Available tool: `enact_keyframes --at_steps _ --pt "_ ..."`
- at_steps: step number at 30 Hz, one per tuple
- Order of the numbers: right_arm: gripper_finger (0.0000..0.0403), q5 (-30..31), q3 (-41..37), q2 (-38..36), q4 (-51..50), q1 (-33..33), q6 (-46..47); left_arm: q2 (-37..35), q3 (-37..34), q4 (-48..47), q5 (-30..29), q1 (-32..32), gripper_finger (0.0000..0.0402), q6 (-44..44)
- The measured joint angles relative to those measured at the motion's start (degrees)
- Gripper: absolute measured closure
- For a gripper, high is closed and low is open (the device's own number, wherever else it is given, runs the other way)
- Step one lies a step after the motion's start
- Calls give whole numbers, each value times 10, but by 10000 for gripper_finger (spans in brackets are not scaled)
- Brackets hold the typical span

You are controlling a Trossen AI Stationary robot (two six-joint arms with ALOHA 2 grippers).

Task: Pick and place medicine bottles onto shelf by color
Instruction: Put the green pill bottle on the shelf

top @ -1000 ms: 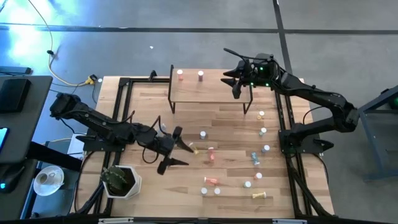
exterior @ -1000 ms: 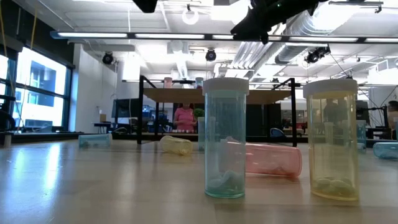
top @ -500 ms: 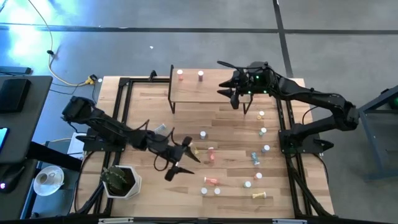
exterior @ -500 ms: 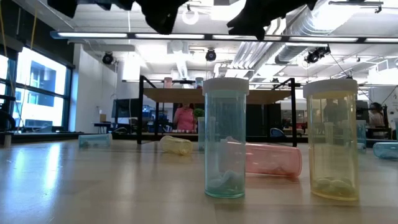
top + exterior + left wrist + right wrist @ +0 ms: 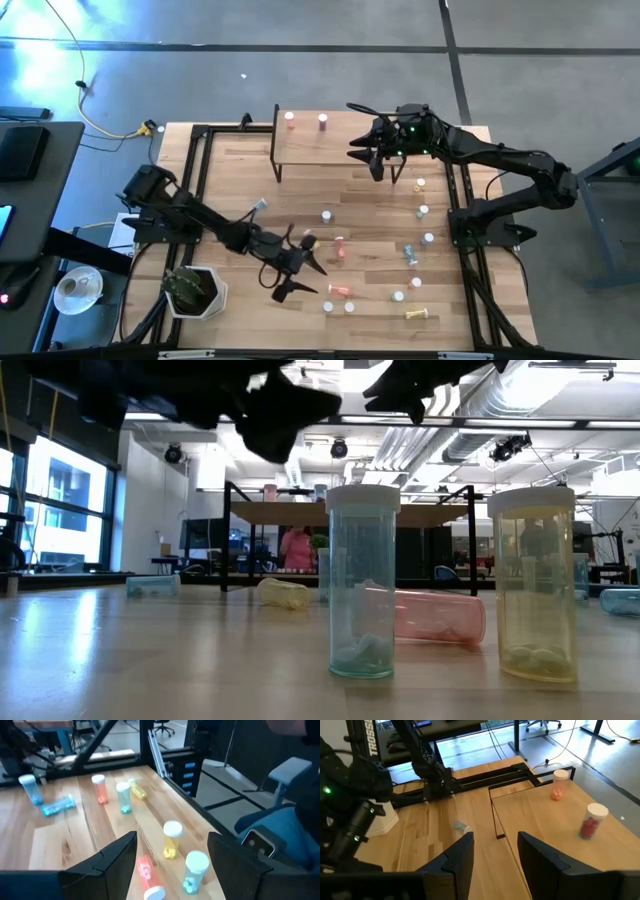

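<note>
The left gripper (image 5: 300,267) hangs over the middle of the table (image 5: 235,190) with its fingers spread wide and nothing between them. It points toward the loose medicine bottles (image 5: 372,262), which suits an approach to a pick. Its wrist view shows a pink bottle (image 5: 146,873) lying on its side just beyond the fingers, with a yellow bottle (image 5: 171,838) and a blue bottle (image 5: 193,870) standing close by. The lying pink bottle is probably the target, and it would call for a grasp across its body.

The right gripper (image 5: 368,160) hovers at the right end of the shelf (image 5: 340,143), fingers partly apart and empty. Two red bottles (image 5: 305,121) stand upright together on the shelf's left part, which keeps one colour in one group. Most bottles are not yet sorted: they lie or stand scattered over the right half of the table.
</note>
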Motion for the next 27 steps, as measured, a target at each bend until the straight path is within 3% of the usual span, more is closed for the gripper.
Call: enact_keyframes --at_steps 16,27 --pt "261 0 0 0 -4 0 21 104 48 14 -2 -19 167 8" --pt "261 0 0 0 -11 0 28 110 50 -22 -8 -38 167 -9"
